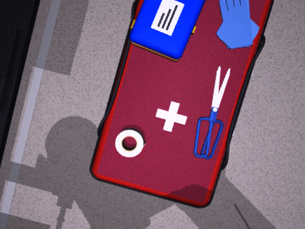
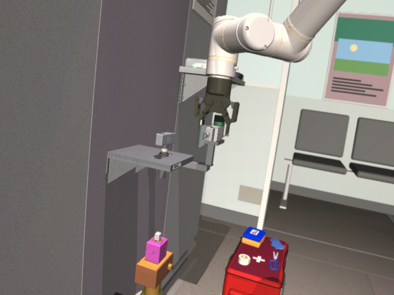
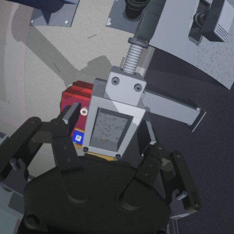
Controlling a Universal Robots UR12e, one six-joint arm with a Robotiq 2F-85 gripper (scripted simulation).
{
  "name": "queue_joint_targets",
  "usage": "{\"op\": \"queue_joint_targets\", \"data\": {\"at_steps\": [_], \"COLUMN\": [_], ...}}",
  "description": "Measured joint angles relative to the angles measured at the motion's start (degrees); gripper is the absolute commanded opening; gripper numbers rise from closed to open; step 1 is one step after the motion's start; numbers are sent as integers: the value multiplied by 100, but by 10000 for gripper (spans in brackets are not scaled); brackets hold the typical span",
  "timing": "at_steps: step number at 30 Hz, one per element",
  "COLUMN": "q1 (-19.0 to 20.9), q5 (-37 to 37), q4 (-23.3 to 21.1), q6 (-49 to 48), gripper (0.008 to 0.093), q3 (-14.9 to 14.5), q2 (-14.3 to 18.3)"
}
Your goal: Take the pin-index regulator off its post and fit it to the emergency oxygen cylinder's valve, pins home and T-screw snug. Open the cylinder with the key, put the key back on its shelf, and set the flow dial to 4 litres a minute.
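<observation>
The pin-index regulator (image 2: 212, 133), a grey yoke block with a threaded T-screw (image 3: 132, 57) and a dark green-topped dial, sits on its post (image 2: 208, 154) at the end of the grey shelf. My gripper (image 2: 215, 126) hangs open directly over it, with its fingers down either side of the yoke frame (image 3: 113, 125) and nothing held. The key (image 2: 165, 140) stands upright in its slot on the shelf (image 2: 151, 159), left of the regulator. Far below, the cylinder's valve (image 2: 157, 250) shows as a pink block on an orange collar with a small white stem on top.
A tall grey cabinet (image 2: 131, 111) stands behind the shelf and carries a higher shelf (image 2: 197, 67) near my wrist. On the floor sits a red first-aid case (image 2: 258, 269) with a blue box (image 1: 167, 18), gloves (image 1: 238, 20), scissors (image 1: 212, 118) and a tape roll (image 1: 129, 143). Waiting chairs (image 2: 341, 144) line the right.
</observation>
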Motion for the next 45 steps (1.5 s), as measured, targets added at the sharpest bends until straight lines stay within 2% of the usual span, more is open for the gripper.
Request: {"op": "queue_joint_targets", "data": {"at_steps": [6, 40, 45], "q1": [0, 1, 1], "q5": [0, 2, 2], "q4": [-1, -2, 0], "q6": [0, 0, 0], "gripper": [775, 95, 80], "q3": [0, -2, -2], "q2": [0, -1, -2]}}
